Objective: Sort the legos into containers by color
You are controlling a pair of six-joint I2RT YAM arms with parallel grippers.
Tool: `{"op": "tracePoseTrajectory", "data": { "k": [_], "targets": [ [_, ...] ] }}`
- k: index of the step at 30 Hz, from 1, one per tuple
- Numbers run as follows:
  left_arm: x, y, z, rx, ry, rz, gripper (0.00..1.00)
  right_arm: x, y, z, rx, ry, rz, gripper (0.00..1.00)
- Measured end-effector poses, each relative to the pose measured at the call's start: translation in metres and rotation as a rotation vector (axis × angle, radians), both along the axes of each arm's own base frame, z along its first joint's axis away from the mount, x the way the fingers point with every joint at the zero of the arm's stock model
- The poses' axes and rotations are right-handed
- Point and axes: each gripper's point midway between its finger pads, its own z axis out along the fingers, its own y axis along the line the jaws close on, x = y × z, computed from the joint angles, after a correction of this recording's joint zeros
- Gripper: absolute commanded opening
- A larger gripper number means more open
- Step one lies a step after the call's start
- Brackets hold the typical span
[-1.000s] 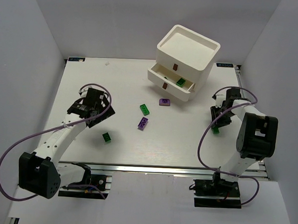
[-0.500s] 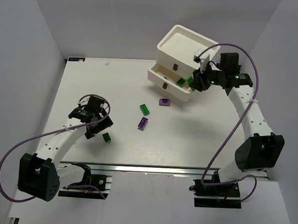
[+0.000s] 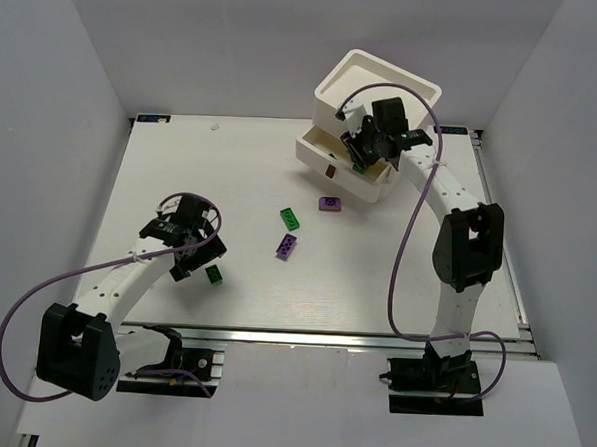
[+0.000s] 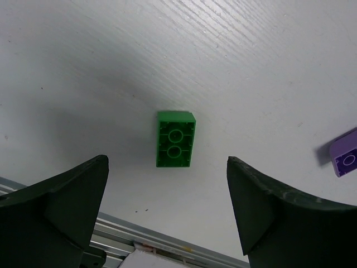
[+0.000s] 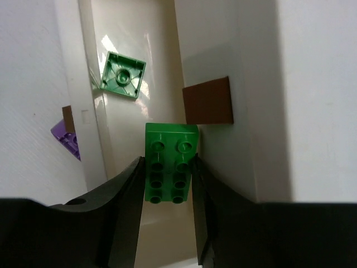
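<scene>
Where the table's near-left part carries an upturned green lego point(image 4: 175, 139), the left jaws hang released, spread wide to either side above it. Mid-table: a second green lego point(image 3: 291, 217), a purple lego point(image 3: 286, 245) just beside it, and another purple brick point(image 3: 330, 203) near the bins. Far right: stacked white containers point(image 3: 381, 88). The right jaws are clenched on a studded green brick point(image 5: 170, 162) over an open lower bin point(image 5: 134, 33) holding two small green pieces point(image 5: 122, 75).

Robotics lab: white-walled booth point(image 3: 55, 91) (bare panels), aluminium rail point(image 3: 303, 336).
</scene>
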Motion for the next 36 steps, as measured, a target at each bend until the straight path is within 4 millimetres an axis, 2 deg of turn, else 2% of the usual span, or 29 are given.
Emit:
{"op": "tracePoseTrajectory", "data": {
  "k": [2, 3, 5, 10, 15, 19, 22, 25, 26, 28, 29, 30, 32, 33, 36],
  "targets": [
    [0.001, 0.0, 0.0, 0.001, -0.003, 0.001, 0.96, 0.003, -0.003, -0.01, -0.027, 0.01, -0.015, 0.41],
    [0.001, 0.0, -0.001, 0.001, -0.005, 0.001, 0.96, 0.003, -0.004, -0.011, -0.037, 0.01, -0.021, 0.54],
    [0.003, 0.0, -0.001, 0.0, -0.008, 0.001, 0.96, 0.001, 0.0, -0.009, -0.042, 0.013, -0.019, 0.66],
    [0.005, -0.001, -0.006, 0.005, 0.004, -0.001, 0.94, 0.001, 0.011, 0.008, -0.028, -0.015, -0.001, 0.66],
    [0.007, -0.001, -0.022, 0.022, 0.054, -0.008, 0.86, -0.004, 0.008, 0.023, 0.003, -0.016, -0.025, 0.55],
    [0.004, -0.003, -0.043, 0.042, 0.136, -0.034, 0.84, -0.009, 0.007, 0.05, 0.061, -0.041, -0.044, 0.55],
    [0.0, -0.009, -0.06, 0.039, 0.204, -0.07, 0.79, -0.015, 0.007, 0.073, 0.103, -0.07, -0.048, 0.56],
    [0.003, -0.017, -0.066, 0.013, 0.231, -0.101, 0.68, -0.021, 0.008, 0.095, 0.142, -0.1, -0.046, 0.56],
    [0.005, -0.018, -0.066, 0.01, 0.231, -0.11, 0.59, -0.022, 0.009, 0.099, 0.151, -0.106, -0.046, 0.56],
    [0.008, -0.02, -0.066, 0.007, 0.232, -0.122, 0.49, -0.025, 0.009, 0.105, 0.164, -0.112, -0.045, 0.56],
    [0.009, -0.021, -0.065, 0.006, 0.231, -0.128, 0.44, -0.025, 0.01, 0.106, 0.168, -0.112, -0.042, 0.55],
    [0.01, -0.021, -0.065, 0.004, 0.228, -0.13, 0.31, -0.026, 0.011, 0.107, 0.172, -0.11, -0.038, 0.55],
    [0.012, -0.022, -0.064, 0.002, 0.224, -0.136, 0.21, -0.028, 0.012, 0.104, 0.178, -0.101, -0.031, 0.55],
    [0.013, -0.023, -0.062, 0.003, 0.222, -0.144, 0.11, -0.031, 0.012, 0.101, 0.18, -0.09, -0.025, 0.54],
    [0.029, -0.029, -0.048, -0.014, 0.179, -0.154, 0.04, -0.044, 0.012, 0.089, 0.186, -0.056, -0.006, 0.53]
  ]
}}
